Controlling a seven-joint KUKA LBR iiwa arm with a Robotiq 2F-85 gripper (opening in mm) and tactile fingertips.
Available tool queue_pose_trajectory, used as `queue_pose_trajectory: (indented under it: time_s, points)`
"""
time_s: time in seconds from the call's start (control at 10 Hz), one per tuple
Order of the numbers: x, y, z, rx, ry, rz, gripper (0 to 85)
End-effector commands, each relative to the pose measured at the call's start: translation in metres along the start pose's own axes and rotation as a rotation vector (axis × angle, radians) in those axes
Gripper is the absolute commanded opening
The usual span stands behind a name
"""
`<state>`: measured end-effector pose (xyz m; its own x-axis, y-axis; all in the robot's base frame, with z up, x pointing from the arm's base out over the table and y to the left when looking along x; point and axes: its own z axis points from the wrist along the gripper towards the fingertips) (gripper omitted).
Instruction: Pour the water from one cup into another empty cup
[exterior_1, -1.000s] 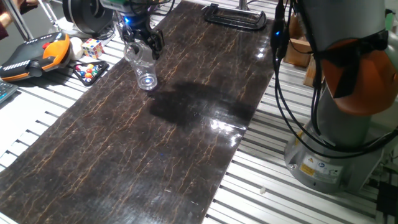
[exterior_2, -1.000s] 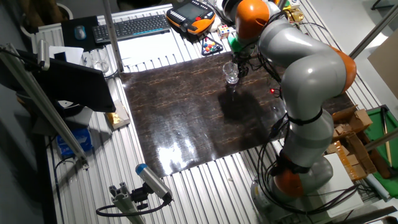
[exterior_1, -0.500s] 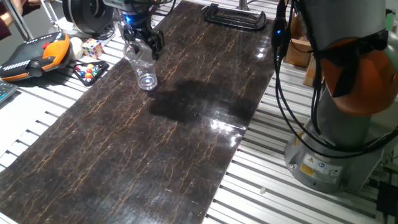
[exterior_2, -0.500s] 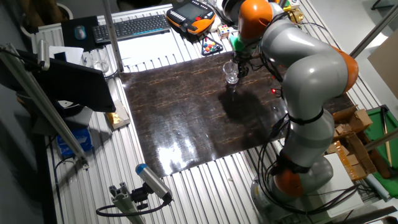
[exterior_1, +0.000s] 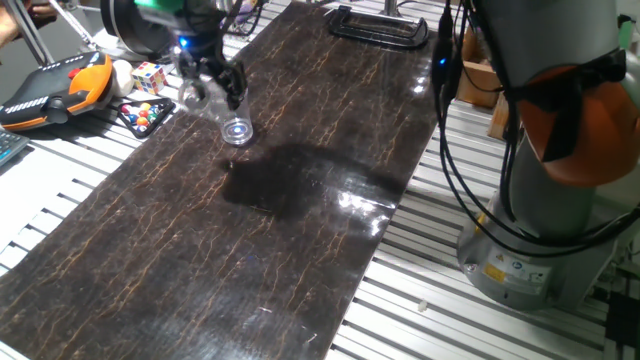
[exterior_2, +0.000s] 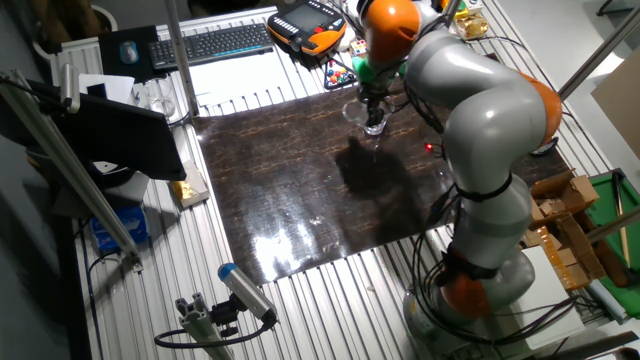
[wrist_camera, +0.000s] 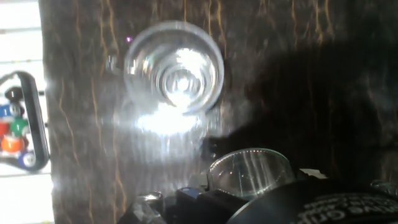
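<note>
Two clear cups are visible: one short glass tumbler (wrist_camera: 250, 172) and one taller tapered cup (wrist_camera: 173, 67). One Rubik's cube (exterior_1: 149, 76), one keyboard (exterior_2: 212, 44) and one black clamp (exterior_1: 376, 25) are also present.

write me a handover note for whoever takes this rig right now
Gripper: shut on the short glass tumbler, held off the dark mat and tilted.
Taller clear cup: standing upright on the mat, just beside and below the tumbler. In the hand view it is ahead of the tumbler's rim.
Done: tumbler picked up and brought to the cup.
Unclear: no water can be made out in either glass, so I cannot tell how far the pour has gone.
Left: probably move the tumbler away from the cup, then set it down.
</note>
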<state>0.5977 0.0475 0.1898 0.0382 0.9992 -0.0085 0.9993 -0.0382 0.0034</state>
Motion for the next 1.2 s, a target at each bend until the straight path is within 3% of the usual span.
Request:
queue_pose_trajectory:
  time_s: [0.0,0.2,0.4,1.1]
  points:
    - [0.026,-0.002,0.006,0.000,0.006,0.000,0.7]
    - [0.039,-0.005,0.013,0.003,0.001,0.001,0.7]
    - [0.046,-0.008,0.024,-0.007,-0.013,-0.005,0.7]
    - [0.053,-0.007,0.058,-0.019,0.000,-0.007,0.7]
